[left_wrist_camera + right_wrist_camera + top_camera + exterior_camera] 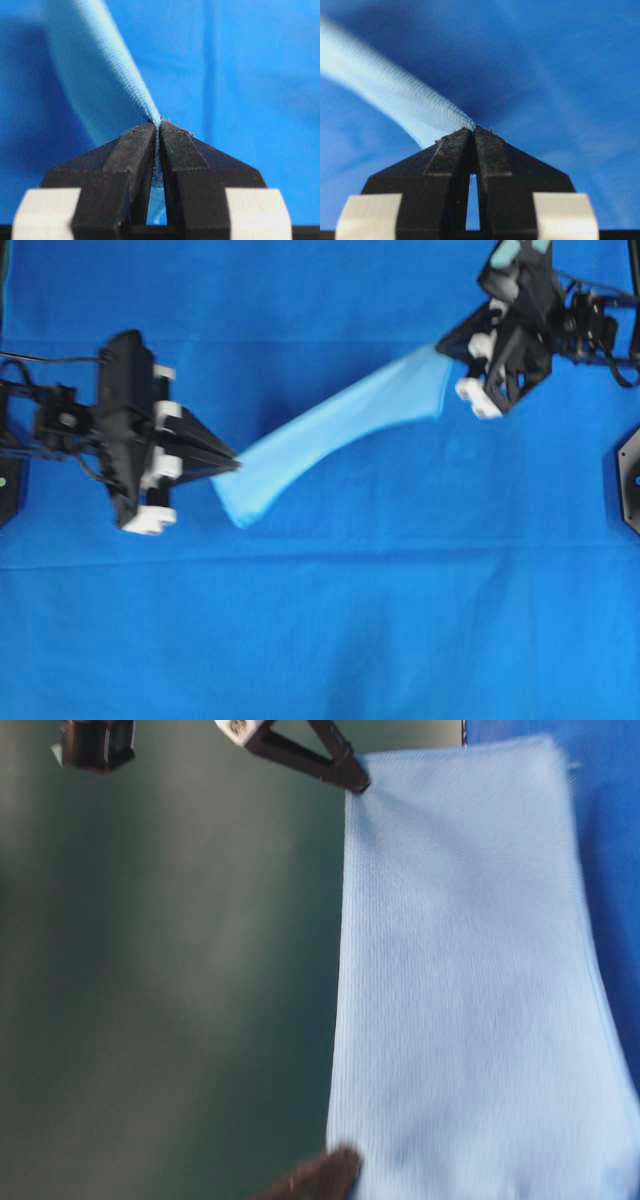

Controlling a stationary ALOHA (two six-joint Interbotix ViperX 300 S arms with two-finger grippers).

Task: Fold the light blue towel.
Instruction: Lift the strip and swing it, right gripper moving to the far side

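Because it hangs slack and sags between two pinch points, the light blue towel (340, 425) reads as thin, soft and very light, with no stiffness of its own; it will drape wherever it is let go and will follow any pull at once. Its fine woven surface looks grippy rather than slick, so a firm pinch on the hem should hold without slipping, and nothing about it seems fragile. Corners and edges are the sensible places to take it, since a grasp in the middle would only bunch it up.

Seen from overhead, it stretches as a narrow band across the upper middle, lifted off the blue worktop (320, 640), running from lower left up to the upper right. At table level it shows as a broad pale sheet hanging down from a pinched top corner.

On the left gripper (232, 464) the jaws are pressed together on one end of the cloth, the fabric squeezed into the slit between them, as the left wrist view shows. On the right gripper (447, 344) the jaws are likewise closed tight on the other end, with the cloth trailing away to the left in that arm's own view
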